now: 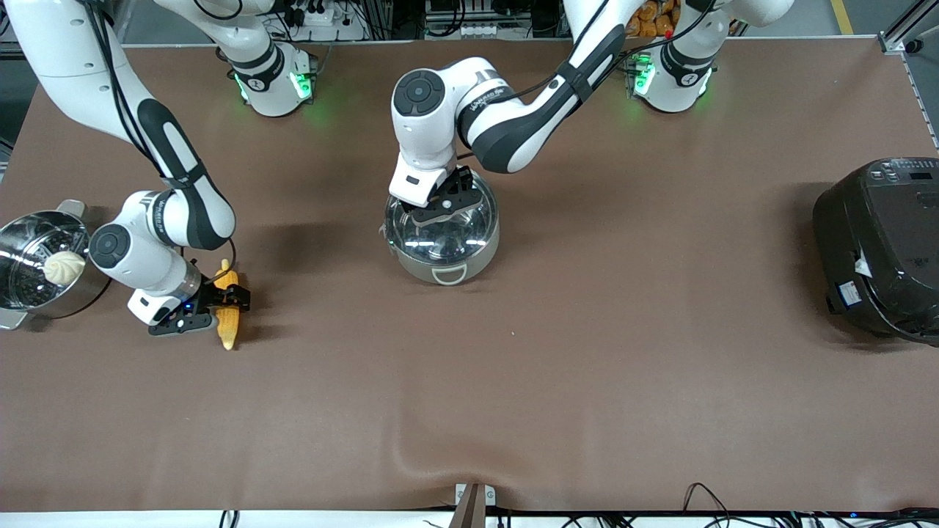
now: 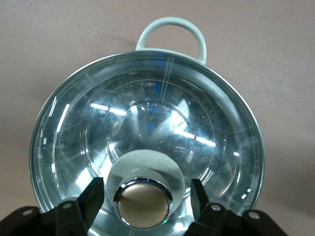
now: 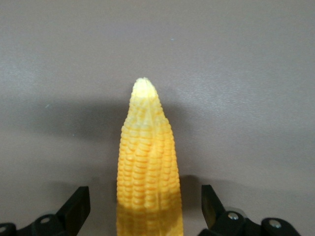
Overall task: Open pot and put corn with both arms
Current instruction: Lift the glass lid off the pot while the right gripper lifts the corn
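The steel pot [image 1: 422,270] stands mid-table with its glass lid [image 1: 440,235] on. My left gripper [image 1: 444,207] is down over the lid. In the left wrist view the left gripper [image 2: 145,197] is open, one finger [image 2: 91,198] on either side of the copper knob [image 2: 143,202], with a gap on both sides. The corn [image 1: 227,312] lies on the cloth toward the right arm's end. My right gripper [image 1: 224,299] is low over it. In the right wrist view the right gripper [image 3: 145,205] is open and straddles the thick part of the cob [image 3: 147,167] without touching it.
A steel steamer pot [image 1: 22,293] with a white bun [image 1: 64,268] stands at the table's edge beside the right arm. A big black cooker [image 1: 880,246] stands at the left arm's end. The brown cloth has a ridge [image 1: 440,455] near the front edge.
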